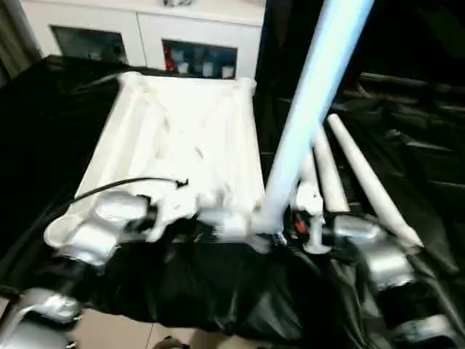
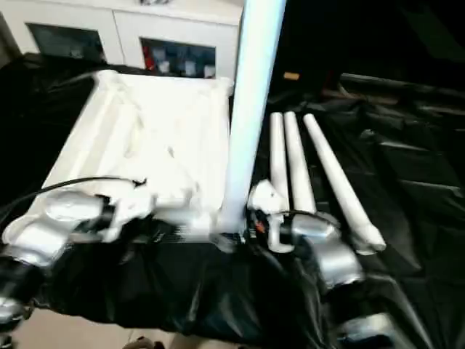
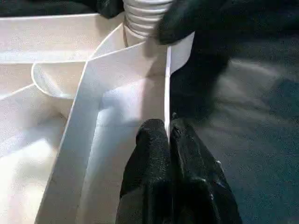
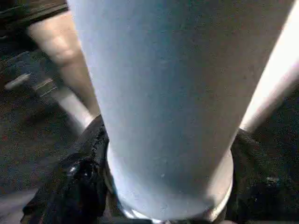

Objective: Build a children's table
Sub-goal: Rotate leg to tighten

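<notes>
Tabletop (image 1: 182,138) lies underside-up on black sheet; left tool (image 3: 169,135) pinches its thin rim. Right tool (image 4: 163,186) straddles upright leg (image 1: 305,116) at corner socket, clamp unclear. Leg light, stiff, slick: grip low nr threads.

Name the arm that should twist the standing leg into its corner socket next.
Right. The right gripper already straddles the upright leg near its base, while the left gripper is shut on the tabletop rim, steadying it.
</notes>
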`<state>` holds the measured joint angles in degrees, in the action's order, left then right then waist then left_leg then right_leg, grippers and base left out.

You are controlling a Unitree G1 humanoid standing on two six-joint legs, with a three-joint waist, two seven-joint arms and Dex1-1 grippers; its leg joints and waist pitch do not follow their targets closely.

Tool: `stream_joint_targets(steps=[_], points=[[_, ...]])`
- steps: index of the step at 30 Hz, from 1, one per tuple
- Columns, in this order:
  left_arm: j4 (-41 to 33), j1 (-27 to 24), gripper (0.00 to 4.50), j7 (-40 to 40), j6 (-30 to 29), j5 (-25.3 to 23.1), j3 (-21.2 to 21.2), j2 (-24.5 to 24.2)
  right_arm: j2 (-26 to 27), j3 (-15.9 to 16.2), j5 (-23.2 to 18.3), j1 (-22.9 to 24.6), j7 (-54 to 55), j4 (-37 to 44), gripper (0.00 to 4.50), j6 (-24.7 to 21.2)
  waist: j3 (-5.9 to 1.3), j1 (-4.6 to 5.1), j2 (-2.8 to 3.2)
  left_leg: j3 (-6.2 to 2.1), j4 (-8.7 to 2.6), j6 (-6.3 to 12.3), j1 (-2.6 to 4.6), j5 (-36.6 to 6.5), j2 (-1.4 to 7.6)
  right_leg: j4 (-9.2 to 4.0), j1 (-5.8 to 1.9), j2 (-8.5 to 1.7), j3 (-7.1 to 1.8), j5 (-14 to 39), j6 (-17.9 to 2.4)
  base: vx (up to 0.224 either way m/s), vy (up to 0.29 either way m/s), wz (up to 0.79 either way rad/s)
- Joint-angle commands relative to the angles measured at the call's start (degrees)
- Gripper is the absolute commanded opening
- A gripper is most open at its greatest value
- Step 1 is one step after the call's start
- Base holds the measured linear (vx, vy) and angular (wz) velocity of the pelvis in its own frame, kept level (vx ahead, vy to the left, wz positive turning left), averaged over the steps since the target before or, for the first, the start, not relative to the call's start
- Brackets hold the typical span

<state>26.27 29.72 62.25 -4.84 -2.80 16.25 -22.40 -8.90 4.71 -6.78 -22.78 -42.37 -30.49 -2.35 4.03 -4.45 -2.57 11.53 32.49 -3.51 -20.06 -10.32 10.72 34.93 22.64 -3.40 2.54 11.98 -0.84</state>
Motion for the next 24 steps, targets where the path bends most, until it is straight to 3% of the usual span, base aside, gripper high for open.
stream_joint_targets(steps=[1, 2, 3, 5, 9, 12, 17, 20, 22, 24], points=[[0.63, 0.8, 0.0, -6.75, -2.93, -1.28, 2.16, 4.73, 4.3, 1.51, 1.62, -0.43, 8.28, -4.17, 2.77, -2.17, -2.08, 0.36, 0.33, -2.3, -4.45, -1.88, 1.07, -20.06, 2.97, -6.22, -1.13, -5.56, -2.83, 29.34, -7.47, -0.058, 0.014, -0.07], [0.7, 1.03, 0.0, -8.56, -3.55, -1.94, 2.27, 5.76, 5.58, 0.86, 1.67, -0.89, 11.03, -5.08, 2.77, -2.4, -1.94, 0.72, 0.23, -2.34, -4.5, -1.95, 1.02, -20.81, 2.96, -6.37, -0.9, -5.52, -2.88, 30.29, -6.91, -0.05, 0.016, -0.06], [0.68, 1.12, 0.0, -9.99, -4.12, -2.24, 2.38, 6.95, 6.93, 0.29, 1.69, -1.48, 13.79, -5.95, 2.77, -2.88, -2.0, 0.82, 0.57, -2.42, -4.46, -1.92, 1.09, -21.36, 2.87, -6.43, -0.88, -5.53, -2.88, 30.79, -6.7, 0.0, 0.0, 0.0], [0.32, 1.06, 0.0, -13.29, -5.37, -2.89, 2.42, 9.44, 9.36, 0.14, 2.57, -2.36, 17.88, -6.8, 2.77, -2.76, -1.91, 1.13, 0.44, -2.42, -4.44, -1.58, 1.11, -21.85, 2.8, -6.78, -0.67, -5.45, -2.89, 31.47, -6.18, 0.0, 0.0, 0.0], [-0.54, 0.15, 0.0, -14.73, -5.32, -4.31, 3.53, 11.45, 11.49, 0.43, 3.35, -2.82, 18.67, -7.18, 2.77, -0.18, -2.03, 1.12, 0.44, -2.38, -4.39, -0.5, 1.03, -21.58, 2.74, -6.92, -0.48, -5.39, -3.04, 30.87, -5.27, 0.0, 0.0, 0.0], [-0.78, -0.22, 0.0, -14.35, -5.04, -4.58, 3.67, 11.23, 11.37, 0.14, 3.2, -3.21, 18.25, -7.3, 3.47, 1.06, -2.15, 1.15, 0.61, -2.29, -4.54, -0.11, 0.64, -20.64, 2.78, -6.51, -0.69, -5.23, -3.1, 26.97, -6.3, 0.0, 0.0, 0.0], [-1.9, -1.19, 0.0, -11.1, -3.2, -3.98, 3.09, 8.59, 8.8, 0.64, 2.99, -3.56, 14.08, -6.32, 3.76, 2.86, -2.34, 1.17, 0.59, -2.2, -4.51, 0.33, 0.37, -19.81, 2.79, -6.27, -0.98, -5.27, -3.18, 24.7, -7.08, 0.0, 0.0, 0.0], [-2.36, -1.94, 0.0, -7.61, -0.77, -3.18, 2.87, 6.39, 6.22, 1.73, 2.53, -3.32, 8.27, -4.76, 3.76, 4.45, -2.56, 0.97, 0.61, -1.91, -4.29, 1.44, 0.22, -17.11, 2.86, -5.8, -1.22, -5.15, -3.24, 19.9, -8.5, 0.0, 0.0, 0.0], [-2.58, -2.65, 0.0, -2.6, 1.67, -2.12, 2.81, 2.91, 1.69, 4.49, 2.93, -2.65, -0.83, -3.0, 3.76, 6.53, -2.78, 0.97, 0.39, -1.8, -4.06, 2.03, -0.06, -15.74, 2.74, -5.58, -1.59, -5.14, -3.2, 18.59, -8.89, 0.0, 0.0, 0.0], [-2.65, -2.83, 0.0, -1.09, 2.12, -1.7, 2.75, 1.96, 0.29, 5.23, 3.0, -2.47, -3.57, -2.58, 3.76, 7.15, -2.85, 0.78, 0.45, -1.7, -3.89, 2.57, -0.14, -14.48, 2.72, -5.37, -1.74, -5.17, -3.24, 16.88, -9.22, 0.0, 0.0, 0.0]])
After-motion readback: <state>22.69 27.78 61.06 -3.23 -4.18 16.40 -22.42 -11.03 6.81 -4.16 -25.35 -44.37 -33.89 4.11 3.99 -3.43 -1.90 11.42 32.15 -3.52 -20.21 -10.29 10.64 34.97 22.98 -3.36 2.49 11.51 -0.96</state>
